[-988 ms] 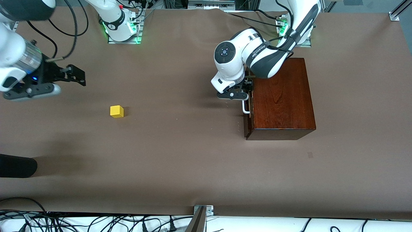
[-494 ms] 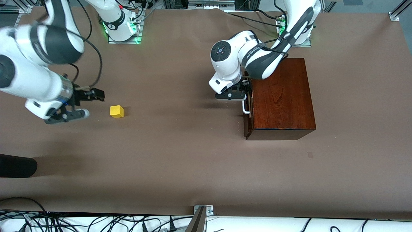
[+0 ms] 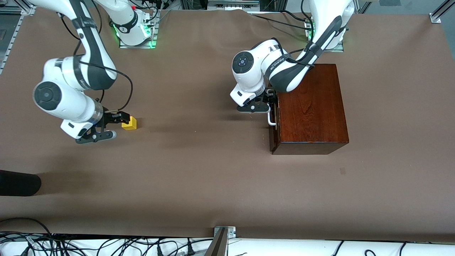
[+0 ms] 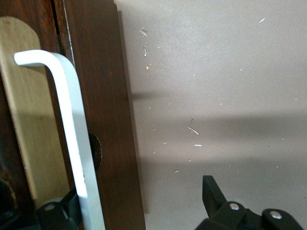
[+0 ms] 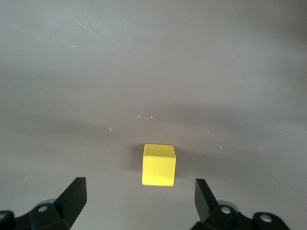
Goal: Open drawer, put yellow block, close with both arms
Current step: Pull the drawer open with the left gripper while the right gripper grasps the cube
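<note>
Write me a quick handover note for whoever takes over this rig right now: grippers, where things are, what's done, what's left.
Left gripper: open, at the drawer's handle, one finger on each side of the bar, not clamped.
Right gripper: open, still well above the table, coming down toward the block, which sits on the table toward the right arm's end.
Drawer: shut or nearly so.
Done: left gripper's approach.
Left: grip handle, pull drawer open, pick up block, put it in, close with both arms.

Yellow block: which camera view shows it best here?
The right wrist view: the yellow block sits whole and unobstructed on the table, ahead of the open right gripper. The front view shows it small, partly hidden by that gripper's fingers. The left wrist view lacks it.
</note>
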